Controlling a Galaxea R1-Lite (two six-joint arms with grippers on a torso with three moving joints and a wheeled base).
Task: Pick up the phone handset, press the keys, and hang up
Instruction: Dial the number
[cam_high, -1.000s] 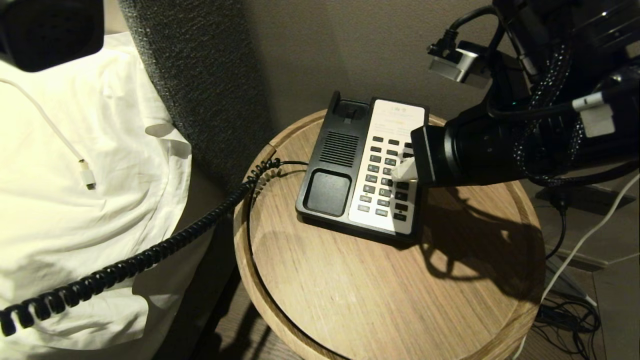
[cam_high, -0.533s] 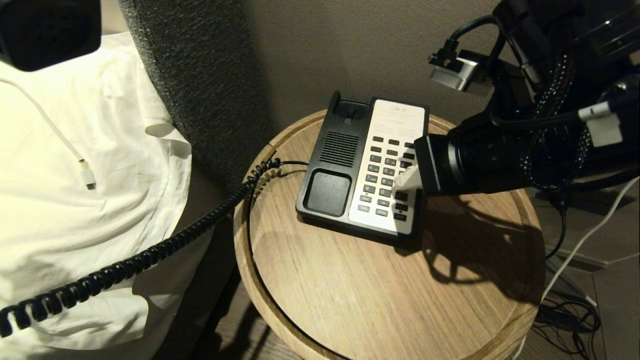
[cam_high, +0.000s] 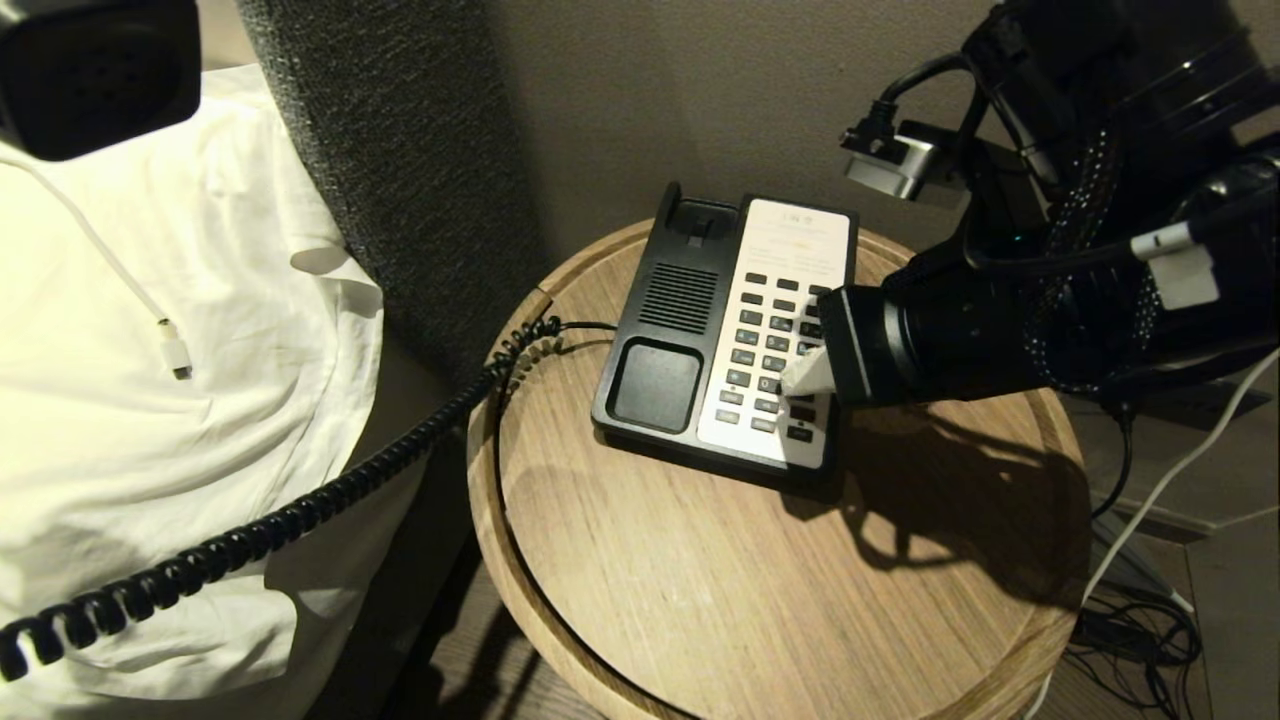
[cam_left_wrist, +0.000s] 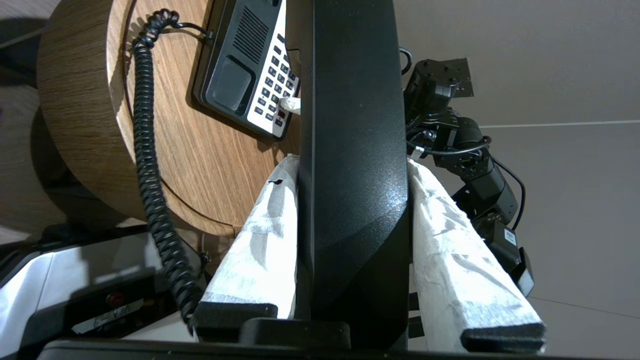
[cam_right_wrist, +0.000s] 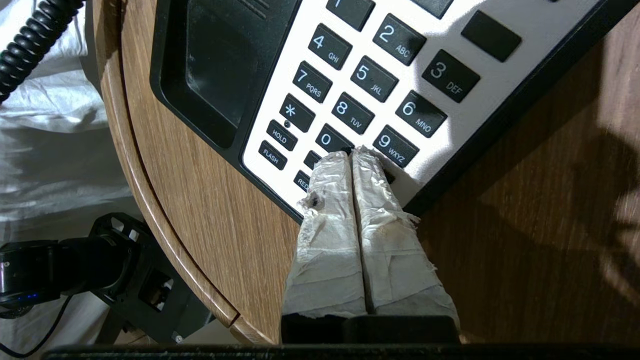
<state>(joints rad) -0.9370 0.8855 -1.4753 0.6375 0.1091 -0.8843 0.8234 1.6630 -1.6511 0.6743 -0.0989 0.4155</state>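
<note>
- The phone handset (cam_left_wrist: 350, 165) is off its cradle, held up beside the round wooden side table (cam_high: 760, 600); only its earpiece end shows in the head view's upper left corner.
- The left gripper (cam_left_wrist: 352, 240) is clamped across the handset's middle, one taped finger on each flank.
- The handset looks like rigid, glossy plastic, likely light but slippery; the wrapped fingers should add friction. The mid-shaft hold seems right for balance and for setting it back.
- The coiled cord (cam_high: 300, 515) stretches springily from the phone base (cam_high: 655, 330), so it will probably tug on the handset.
- The right gripper (cam_right_wrist: 352, 157) has its fingers pressed together into one blunt tip, resting on the keys (cam_right_wrist: 372, 80) just below the 0 and 9.
- The keys look small and close-set; the tip may well catch a neighbouring one.
</note>
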